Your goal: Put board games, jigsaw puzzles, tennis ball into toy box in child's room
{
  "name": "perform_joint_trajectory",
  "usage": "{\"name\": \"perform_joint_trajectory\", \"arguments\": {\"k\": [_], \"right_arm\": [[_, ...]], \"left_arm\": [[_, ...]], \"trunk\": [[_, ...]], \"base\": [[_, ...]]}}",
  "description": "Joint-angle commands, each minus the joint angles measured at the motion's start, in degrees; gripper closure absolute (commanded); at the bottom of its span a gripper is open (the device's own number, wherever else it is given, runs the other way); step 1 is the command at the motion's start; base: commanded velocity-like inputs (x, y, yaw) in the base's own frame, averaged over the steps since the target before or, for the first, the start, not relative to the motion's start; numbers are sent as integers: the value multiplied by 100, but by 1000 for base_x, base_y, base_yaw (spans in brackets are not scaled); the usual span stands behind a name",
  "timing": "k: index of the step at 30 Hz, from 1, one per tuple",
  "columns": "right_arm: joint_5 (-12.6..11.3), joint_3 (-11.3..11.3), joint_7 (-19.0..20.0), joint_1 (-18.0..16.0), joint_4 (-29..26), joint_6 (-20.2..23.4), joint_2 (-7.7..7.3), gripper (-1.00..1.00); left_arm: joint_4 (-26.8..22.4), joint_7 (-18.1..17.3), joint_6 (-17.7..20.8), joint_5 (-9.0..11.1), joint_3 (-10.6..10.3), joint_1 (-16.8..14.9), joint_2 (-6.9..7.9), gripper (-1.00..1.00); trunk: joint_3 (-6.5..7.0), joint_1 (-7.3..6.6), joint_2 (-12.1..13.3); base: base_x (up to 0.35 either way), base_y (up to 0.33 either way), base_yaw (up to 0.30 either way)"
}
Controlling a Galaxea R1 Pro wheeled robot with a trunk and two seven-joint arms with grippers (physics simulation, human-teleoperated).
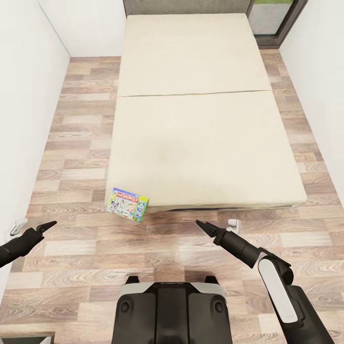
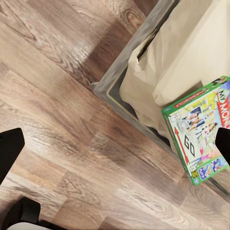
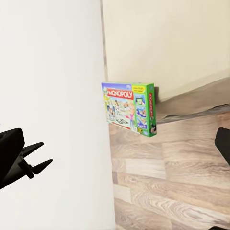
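Head view: Monopoly box lies on the bed corner; both grippers' spread cannot be told.

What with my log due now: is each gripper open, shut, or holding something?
Left gripper: open, holding nothing.
Right gripper: open, holding nothing.

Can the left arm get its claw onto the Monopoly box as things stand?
Probably yes. The Monopoly box lies on the bed corner, over the edge, and bare planks lie between it and the left claw, which hangs apart from it.
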Motion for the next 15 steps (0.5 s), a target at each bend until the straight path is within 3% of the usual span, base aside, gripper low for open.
{"name": "perform_joint_trajectory", "arguments": {"k": [1, 15], "right_arm": [[-39, -4, -3, -2, -2, 40, -1, -100], [-36, -4, -3, -1, 4, 40, 0, -100]], "left_arm": [[0, 1, 41, 27, 8, -4, 0, -100], [2, 13, 34, 27, 6, -4, -2, -100]], "trunk": [[4, 4, -8], [136, 4, -8]], "base": [[0, 0, 0], [0, 0, 0]]}}
